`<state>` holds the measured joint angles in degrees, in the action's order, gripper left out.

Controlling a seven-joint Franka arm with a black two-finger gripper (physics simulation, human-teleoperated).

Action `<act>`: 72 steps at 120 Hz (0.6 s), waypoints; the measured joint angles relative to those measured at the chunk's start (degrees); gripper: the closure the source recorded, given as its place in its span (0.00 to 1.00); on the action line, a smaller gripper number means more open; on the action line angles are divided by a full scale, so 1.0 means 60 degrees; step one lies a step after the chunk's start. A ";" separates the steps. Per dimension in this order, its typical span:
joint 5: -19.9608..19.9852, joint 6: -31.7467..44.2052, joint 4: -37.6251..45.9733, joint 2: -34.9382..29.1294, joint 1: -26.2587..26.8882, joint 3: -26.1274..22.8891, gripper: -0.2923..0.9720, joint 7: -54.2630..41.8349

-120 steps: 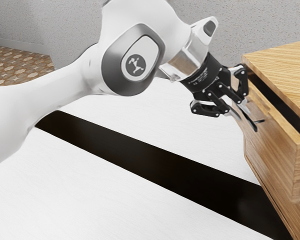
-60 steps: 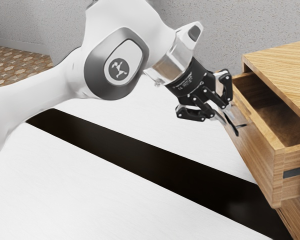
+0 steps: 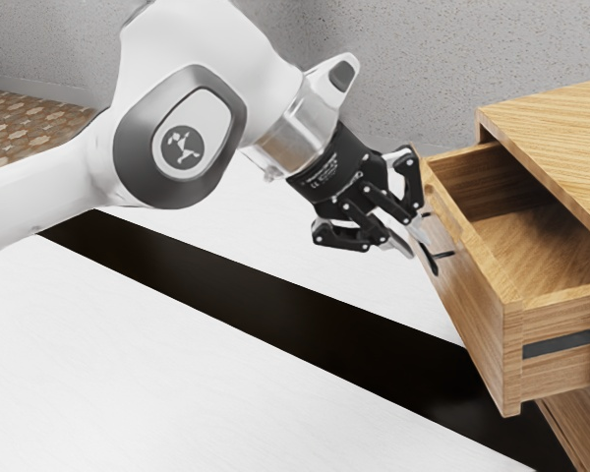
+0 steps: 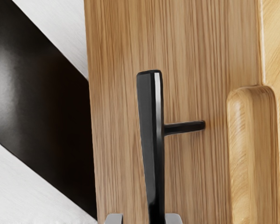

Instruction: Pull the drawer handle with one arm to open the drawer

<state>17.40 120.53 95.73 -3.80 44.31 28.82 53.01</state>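
Black two-finger gripper nearly closed, hooking slim black bar handle standing off light wooden drawer front: one finger behind bar lets pull transfer. Drawer well out.

wall: grey speckled | floor: brown patterned tiles | table: white, black band across

White table w/ black stripe, grey wall, patterned floor behind.
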 joint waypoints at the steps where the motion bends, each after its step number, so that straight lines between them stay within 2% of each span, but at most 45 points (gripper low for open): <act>1: -0.0005 0.0007 0.0033 -0.0020 0.0018 0.0012 0.77 0.0002; 23: -0.0054 0.0113 0.0390 -0.0248 0.0159 0.0097 0.77 0.0039; 60: -0.0513 0.0275 0.1405 -0.1442 0.0156 0.0120 0.78 0.0156; 68: -0.0830 0.0291 0.1632 -0.2054 0.0137 0.0022 0.76 0.0238; 72: -0.1061 0.0283 0.1724 -0.2436 -0.0011 -0.0197 0.71 0.0298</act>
<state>11.03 122.23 106.08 -18.41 44.24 27.64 54.80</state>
